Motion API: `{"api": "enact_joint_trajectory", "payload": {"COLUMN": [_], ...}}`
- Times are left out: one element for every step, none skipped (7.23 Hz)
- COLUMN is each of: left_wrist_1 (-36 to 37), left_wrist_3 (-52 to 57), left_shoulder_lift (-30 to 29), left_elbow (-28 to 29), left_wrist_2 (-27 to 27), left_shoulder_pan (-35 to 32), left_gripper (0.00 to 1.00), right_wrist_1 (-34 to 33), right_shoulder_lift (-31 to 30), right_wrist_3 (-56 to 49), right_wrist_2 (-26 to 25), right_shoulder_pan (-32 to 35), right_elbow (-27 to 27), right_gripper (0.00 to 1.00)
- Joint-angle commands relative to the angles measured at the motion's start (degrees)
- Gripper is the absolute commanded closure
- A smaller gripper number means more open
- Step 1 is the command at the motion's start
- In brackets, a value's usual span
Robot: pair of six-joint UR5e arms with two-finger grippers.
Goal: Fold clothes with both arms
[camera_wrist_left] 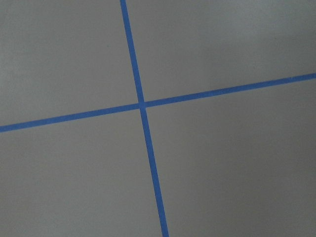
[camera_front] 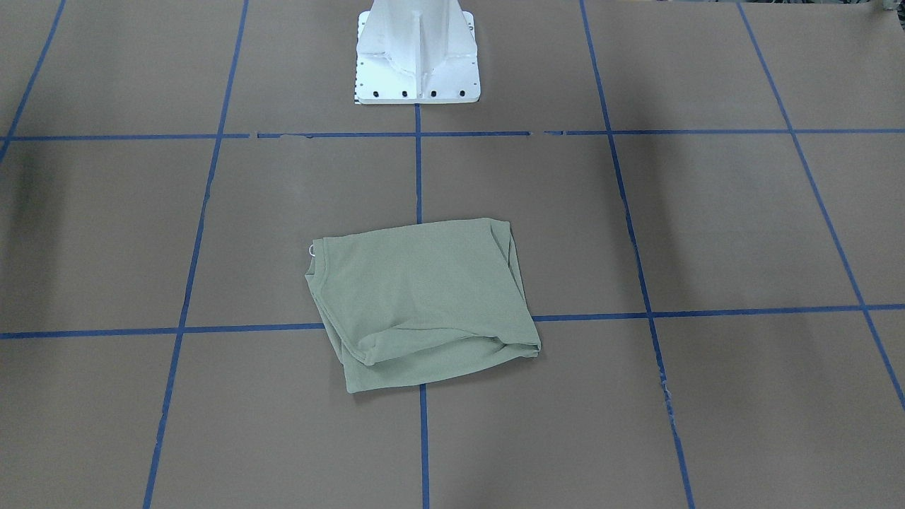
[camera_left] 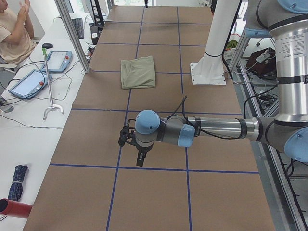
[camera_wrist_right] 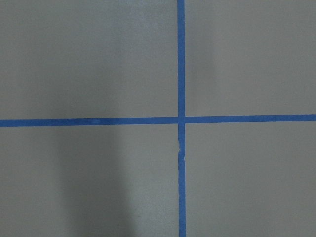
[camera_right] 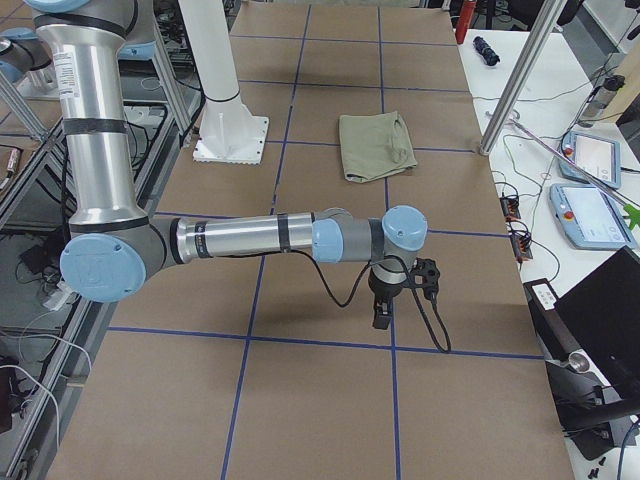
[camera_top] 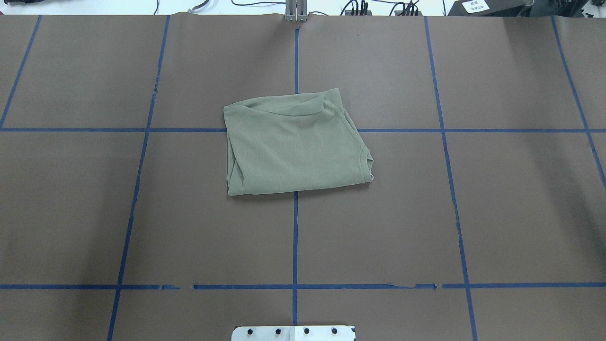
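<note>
The pale sage-green shirt (camera_front: pixel 424 304) lies folded into a compact rectangle at the middle of the table, seen from overhead (camera_top: pixel 293 147) and in both side views (camera_left: pixel 138 72) (camera_right: pixel 375 145). A small white tag (camera_front: pixel 312 249) peeks out at its neck corner. My left gripper (camera_left: pixel 139 159) hangs over bare table far from the shirt, pointing down; I cannot tell whether it is open or shut. My right gripper (camera_right: pixel 382 315) hangs likewise at the other end; I cannot tell its state. Both wrist views show only brown paper and a blue tape cross.
The white pedestal base (camera_front: pixel 417 56) stands behind the shirt. Blue tape lines (camera_top: pixel 295 237) grid the brown table cover. Metal posts (camera_left: pixel 72 33) (camera_right: pixel 520 80) rise at the operators' edge. Teach pendants (camera_left: pixel 29 82) (camera_right: pixel 590 210) lie on the side bench, where a person (camera_left: pixel 12 29) sits.
</note>
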Motion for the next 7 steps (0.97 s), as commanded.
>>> {"api": "enact_joint_trajectory", "payload": {"left_wrist_1": [0.9, 0.9, 1.0, 1.3, 2.5, 3.0, 3.0], "left_wrist_3": [0.0, 0.0, -0.1, -0.1, -0.1, -0.1, -0.1], "left_shoulder_lift": [2.6, 1.9, 0.9, 1.2, 0.2, -1.1, -2.3], "left_elbow": [-1.5, -1.3, -0.2, 0.0, -0.3, 0.6, 1.4], "left_wrist_2": [0.3, 0.4, 0.4, 0.4, -0.3, 0.1, 0.4], "left_shoulder_pan": [0.1, 0.9, 2.0, 2.2, 2.2, 2.3, 2.3], "left_gripper": [0.00, 0.00, 0.00, 0.00, 0.00, 0.00, 0.00], "right_wrist_1": [-0.1, -0.2, -0.2, -0.2, -0.1, -0.2, -0.1], "right_shoulder_lift": [-1.0, -1.1, -1.2, -1.6, -1.7, -1.8, -1.8], "right_wrist_3": [0.0, 0.0, 0.0, 0.0, 0.0, 0.0, 0.0], "right_wrist_2": [0.2, 0.3, 0.6, 0.6, 0.7, 0.7, 0.7], "right_shoulder_pan": [-0.3, -0.3, -0.3, -0.4, -0.5, -0.5, -0.5], "right_elbow": [0.2, 0.4, 0.6, 0.4, 0.5, 0.3, 0.4], "right_gripper": [0.00, 0.00, 0.00, 0.00, 0.00, 0.00, 0.00]}}
